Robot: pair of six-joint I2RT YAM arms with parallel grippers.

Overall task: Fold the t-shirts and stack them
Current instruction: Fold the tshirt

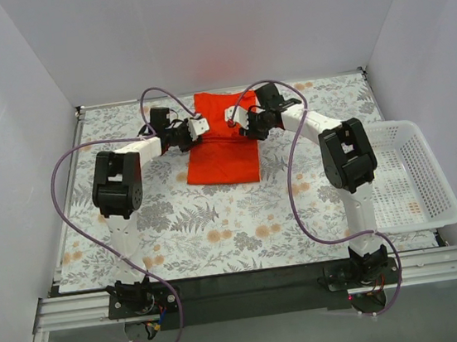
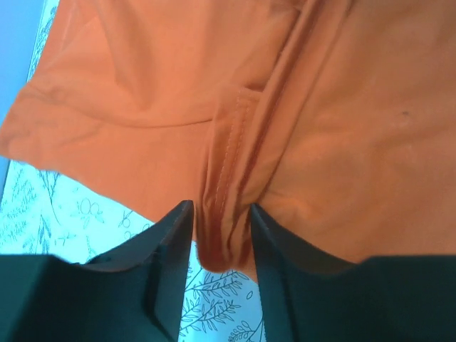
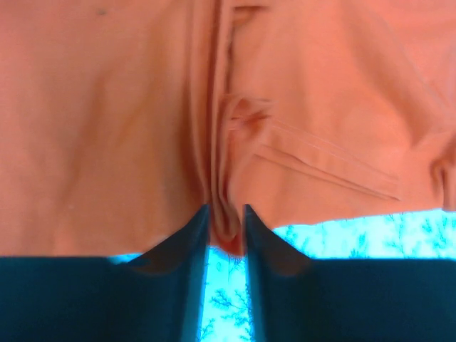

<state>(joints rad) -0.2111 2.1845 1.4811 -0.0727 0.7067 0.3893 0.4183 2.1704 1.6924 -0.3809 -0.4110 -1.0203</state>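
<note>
Biggest thing I see is the floral mat, with a white plastic basket at the mat's right edge. The orange-red t-shirt lies partly folded at the mat's far middle. My left gripper and right gripper flank it, jaws each opening around a bunched fold of shirt.

Cloth t-shirt was soft, matt, hems stitched. Basket was white plastic mesh. Surface was matt, floral-printed.
</note>
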